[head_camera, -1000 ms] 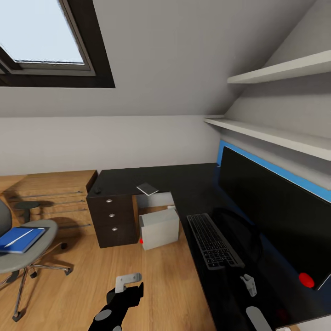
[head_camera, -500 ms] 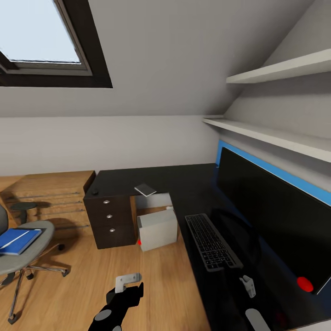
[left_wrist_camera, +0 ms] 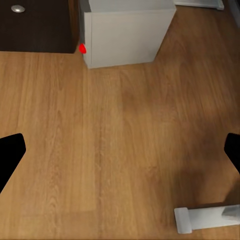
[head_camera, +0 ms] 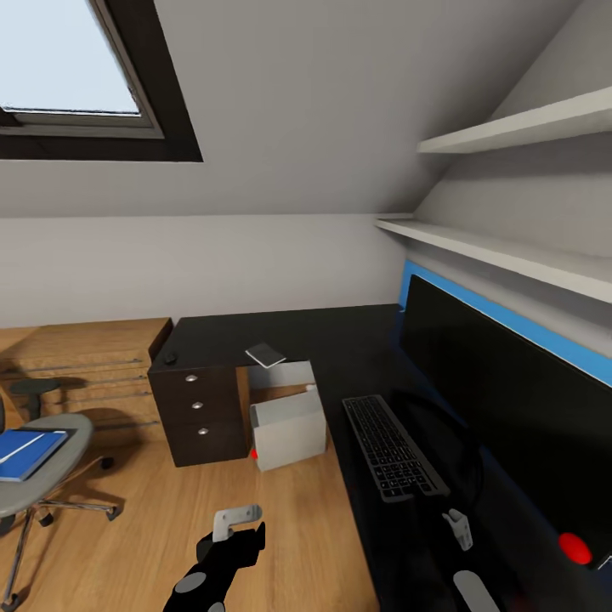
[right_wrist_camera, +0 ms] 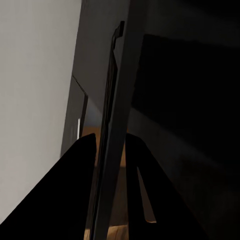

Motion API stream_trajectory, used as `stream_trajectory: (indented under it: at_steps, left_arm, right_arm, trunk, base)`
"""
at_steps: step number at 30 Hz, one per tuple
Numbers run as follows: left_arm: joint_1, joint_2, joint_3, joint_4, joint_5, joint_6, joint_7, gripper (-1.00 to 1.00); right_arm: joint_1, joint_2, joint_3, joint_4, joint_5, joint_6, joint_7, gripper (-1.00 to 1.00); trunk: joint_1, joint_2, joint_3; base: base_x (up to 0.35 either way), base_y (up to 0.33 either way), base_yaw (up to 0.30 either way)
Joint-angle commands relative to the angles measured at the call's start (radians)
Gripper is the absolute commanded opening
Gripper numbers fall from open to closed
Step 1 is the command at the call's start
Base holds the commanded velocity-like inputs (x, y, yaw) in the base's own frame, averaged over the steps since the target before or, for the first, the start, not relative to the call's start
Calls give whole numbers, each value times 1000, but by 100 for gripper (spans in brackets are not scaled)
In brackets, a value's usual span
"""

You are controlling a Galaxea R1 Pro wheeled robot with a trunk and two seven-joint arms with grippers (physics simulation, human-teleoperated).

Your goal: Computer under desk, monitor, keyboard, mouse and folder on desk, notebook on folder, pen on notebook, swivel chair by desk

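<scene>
1. Desk (head_camera: 340, 340): holds monitor (head_camera: 501, 399) along the right wall, keyboard (head_camera: 393, 446) just in front of it, notebook (head_camera: 266, 354) near the inner corner, mouse (head_camera: 171, 359) above the drawers (head_camera: 200, 408).
2. Computer (head_camera: 289, 427): on the floor under the desk, beside the drawers.
3. Folder (head_camera: 25, 452): on the chair (head_camera: 38, 476), pen (head_camera: 21, 447) on top.
4. Left gripper (left_wrist_camera: 120, 160): spread, holding nothing, over bare floor.
5. Right gripper (head_camera: 460, 528): above the desk beside the keyboard; jaw state impossible to tell.
</scene>
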Motion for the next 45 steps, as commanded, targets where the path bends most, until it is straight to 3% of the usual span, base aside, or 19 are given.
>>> stream_trajectory:
  at_steps: [1, 15, 16, 45]
  left_arm:
    - [-1, 1, -2, -2, 8, 2, 9, 100]
    - [-1, 1, -2, -2, 8, 2, 9, 100]
    - [-1, 1, -2, -2, 8, 2, 9, 100]
    - [-1, 1, -2, -2, 8, 3, 9, 100]
  right_arm:
    - [-1, 1, -6, 3, -12, 5, -39, -100]
    - [-1, 2, -7, 3, -12, 2, -39, -100]
    - [-1, 3, -7, 3, -12, 2, -39, 100]
    - [-1, 2, -6, 3, -12, 3, -39, 100]
  trunk:
    - [0, -1, -2]
    - [0, -1, -2]
    - [0, -1, -2]
    - [0, -1, -2]
  base:
    - [3, -127, 0]
    - [0, -18, 0]
    - [0, 0, 0]
    - [-18, -42, 0]
